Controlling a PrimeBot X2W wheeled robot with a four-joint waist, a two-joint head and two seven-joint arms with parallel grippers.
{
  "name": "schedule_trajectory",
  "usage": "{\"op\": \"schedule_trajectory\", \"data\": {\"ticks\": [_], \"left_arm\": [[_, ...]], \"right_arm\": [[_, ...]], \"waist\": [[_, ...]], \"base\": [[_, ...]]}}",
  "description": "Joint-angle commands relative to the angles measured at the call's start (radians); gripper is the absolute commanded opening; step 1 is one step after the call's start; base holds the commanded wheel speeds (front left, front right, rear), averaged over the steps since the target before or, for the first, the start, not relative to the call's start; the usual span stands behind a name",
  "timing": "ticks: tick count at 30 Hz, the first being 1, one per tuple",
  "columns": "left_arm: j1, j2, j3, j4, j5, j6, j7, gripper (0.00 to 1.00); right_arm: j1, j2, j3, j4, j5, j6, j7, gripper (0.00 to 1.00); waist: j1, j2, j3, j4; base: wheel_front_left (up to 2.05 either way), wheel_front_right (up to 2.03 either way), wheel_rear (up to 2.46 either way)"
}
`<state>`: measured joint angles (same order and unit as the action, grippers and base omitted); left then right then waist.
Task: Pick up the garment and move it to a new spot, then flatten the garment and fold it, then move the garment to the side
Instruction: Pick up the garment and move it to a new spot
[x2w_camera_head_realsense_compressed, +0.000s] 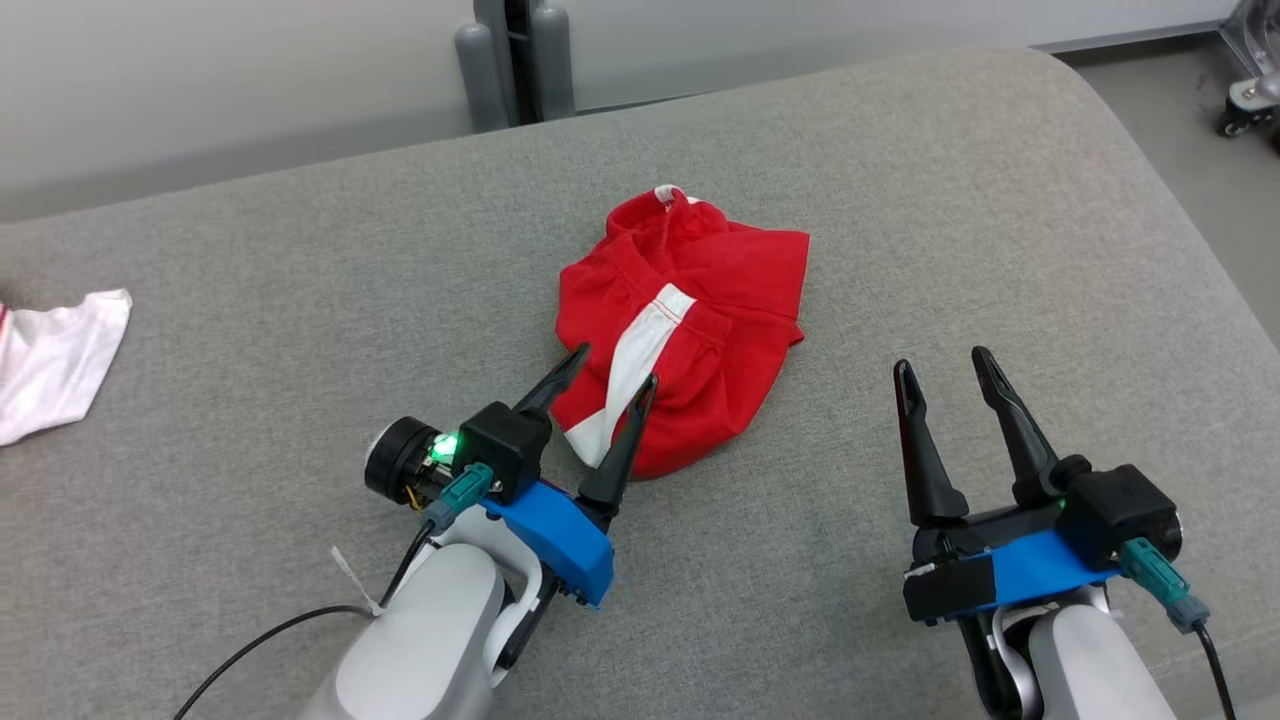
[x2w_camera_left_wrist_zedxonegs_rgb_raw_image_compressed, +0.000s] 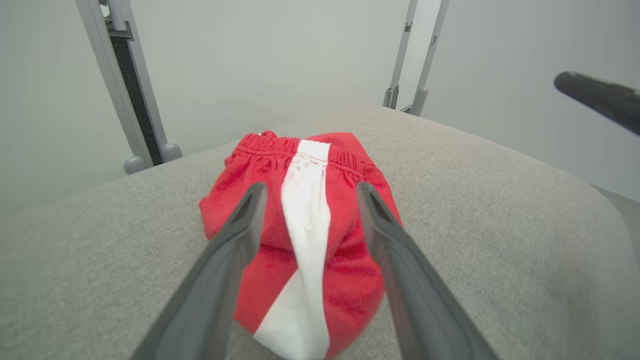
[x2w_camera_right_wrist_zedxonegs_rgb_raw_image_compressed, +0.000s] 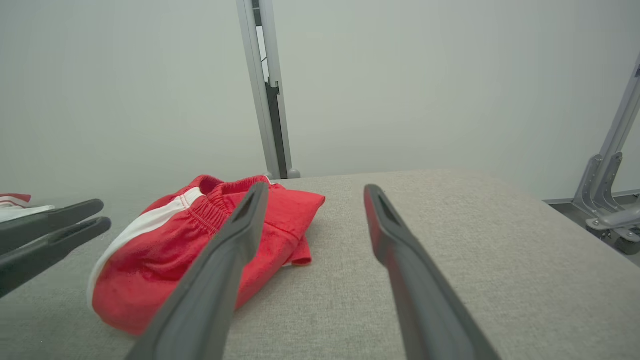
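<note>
Lying in a doubled-over, rumpled bundle at the middle of the grey padded surface (x2w_camera_head_realsense_compressed: 900, 200), the red garment (x2w_camera_head_realsense_compressed: 690, 330) is gripped by neither claw. The left gripper (x2w_camera_head_realsense_compressed: 615, 365) is spread apart, its fingers (x2w_camera_left_wrist_zedxonegs_rgb_raw_image_compressed: 235, 235) set either side of the bundle's 7 o'clock edge. The right gripper (x2w_camera_head_realsense_compressed: 942, 360), also spread apart, is placed clear at the garment's 4 o'clock. The garment is judged set down, but no neat flat fold is made out, so flattening, folding and the shift aside are judged unfinished. In the left wrist view the white stripe (x2w_camera_left_wrist_zedxonegs_rgb_raw_image_compressed: 305, 210) is seen running between the fingers toward the gathered waistband (x2w_camera_left_wrist_zedxonegs_rgb_raw_image_compressed: 270, 145) at 12 o'clock. In the right wrist view the stacked layers are shown from the side. In the head view a white cloth (x2w_camera_head_realsense_compressed: 55, 360) is seen at 9 o'clock.
</note>
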<state>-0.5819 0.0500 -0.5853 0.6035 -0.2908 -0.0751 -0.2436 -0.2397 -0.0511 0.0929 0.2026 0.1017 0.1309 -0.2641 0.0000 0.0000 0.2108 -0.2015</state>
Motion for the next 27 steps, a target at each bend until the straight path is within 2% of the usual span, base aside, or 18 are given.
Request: {"op": "schedule_trajectory", "data": {"ticks": [1, 7, 16, 21, 27], "left_arm": [[-0.003, 0.003, 0.005, -0.009, -0.002, 0.008, -0.007, 1.00], [0.033, 0.041, 0.065, -0.078, 0.006, 0.061, -0.023, 1.00], [0.177, 0.136, 0.251, -0.280, 0.032, 0.136, -0.022, 1.00], [0.275, 0.166, 0.350, -0.344, 0.055, 0.155, -0.022, 1.00], [0.365, 0.148, 0.437, -0.388, 0.077, 0.159, -0.022, 1.00]], "right_arm": [[0.016, 0.001, -0.002, 0.003, -0.004, 0.000, -0.001, 1.00], [0.038, 0.002, -0.009, 0.007, -0.011, 0.000, -0.001, 1.00], [0.061, 0.001, -0.027, -0.001, -0.023, 0.000, -0.001, 1.00], [0.069, 0.001, -0.035, -0.004, -0.024, 0.000, -0.001, 1.00], [0.084, 0.001, -0.043, 0.003, -0.027, 0.000, -0.001, 1.00]], "waist": [[0.0000, 0.0000, -0.019, 0.017], [0.0000, 0.0000, -0.068, 0.055], [0.0000, 0.0000, -0.100, 0.102], [0.0000, 0.0000, -0.107, 0.119], [0.0000, 0.0000, -0.117, 0.139]], "base": [[0.00, 0.00, 0.00], [0.00, 0.00, 0.00], [0.00, 0.00, 0.00], [0.00, 0.00, 0.00], [0.00, 0.00, 0.00]]}}
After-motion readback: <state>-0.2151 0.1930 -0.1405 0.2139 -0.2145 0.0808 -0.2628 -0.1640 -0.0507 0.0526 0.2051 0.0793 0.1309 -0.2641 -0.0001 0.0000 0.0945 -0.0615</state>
